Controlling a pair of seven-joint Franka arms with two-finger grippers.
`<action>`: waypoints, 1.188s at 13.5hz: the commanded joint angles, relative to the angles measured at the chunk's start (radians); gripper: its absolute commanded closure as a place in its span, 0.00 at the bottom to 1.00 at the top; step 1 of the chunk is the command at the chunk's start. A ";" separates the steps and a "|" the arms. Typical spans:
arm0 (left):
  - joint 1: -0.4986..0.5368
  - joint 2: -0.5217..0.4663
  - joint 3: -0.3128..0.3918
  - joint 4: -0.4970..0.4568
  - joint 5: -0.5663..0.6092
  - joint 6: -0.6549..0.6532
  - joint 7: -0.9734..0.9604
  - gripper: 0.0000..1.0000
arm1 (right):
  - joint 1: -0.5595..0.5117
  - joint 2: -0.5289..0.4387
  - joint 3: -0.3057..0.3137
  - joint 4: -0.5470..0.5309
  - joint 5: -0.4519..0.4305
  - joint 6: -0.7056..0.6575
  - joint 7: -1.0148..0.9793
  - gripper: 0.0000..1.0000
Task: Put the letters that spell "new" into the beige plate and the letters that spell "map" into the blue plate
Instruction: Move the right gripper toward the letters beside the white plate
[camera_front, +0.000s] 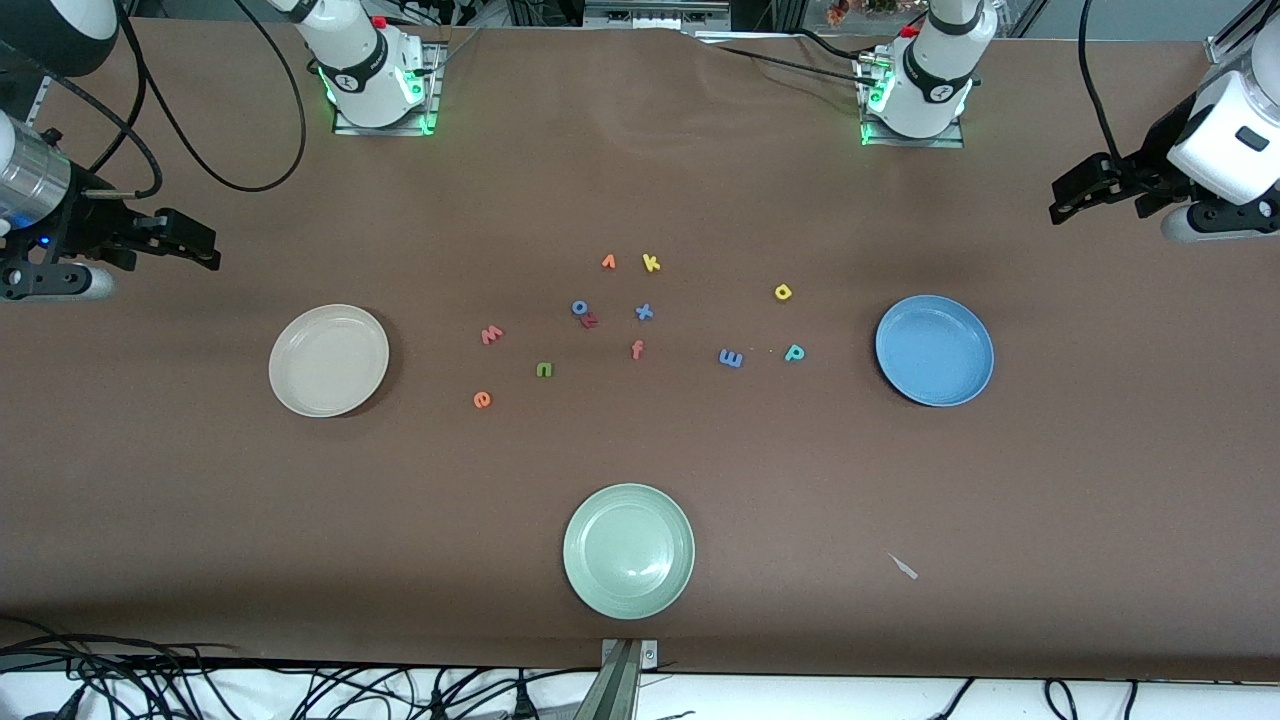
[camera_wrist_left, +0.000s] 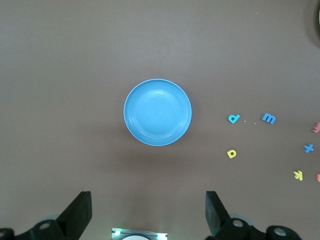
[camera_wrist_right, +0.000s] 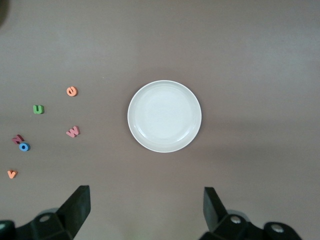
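Six target letters, all flat on the table between the two plates; nothing is in either plate yet.

Handling (judged): tiny, light, thin foam or plastic pieces. They should slide easily and sit low, so pinch across a narrow stroke with the fingertips down at table level. Breakage is unlikely; flicking one away is the risk.

"new" set: w (camera_front: 491, 335), n (camera_front: 544, 369), e (camera_front: 482, 400), clustered at about 3 o'clock of the beige plate (camera_front: 290, 385) in the front view.
"map" set: m (camera_front: 731, 358), p (camera_front: 794, 352), a (camera_front: 783, 292), at about 9 o'clock of the blue plate (camera_front: 960, 385).

Right gripper (camera_front: 190, 248): fingers spread wide, empty, high over the right arm's end of the table; letters well apart from it.
Left gripper (camera_front: 1082, 195): likewise spread and empty, over the left arm's end.
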 joint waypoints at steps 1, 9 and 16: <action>0.003 0.009 0.002 0.024 -0.015 -0.023 -0.005 0.00 | 0.023 0.012 0.001 -0.001 0.017 0.019 -0.003 0.00; 0.003 0.009 0.002 0.024 -0.015 -0.023 -0.005 0.00 | 0.135 0.089 0.001 0.000 0.002 0.046 -0.011 0.00; 0.001 0.007 -0.004 0.025 -0.018 -0.023 -0.006 0.00 | 0.221 0.196 0.001 -0.010 0.023 0.146 -0.002 0.00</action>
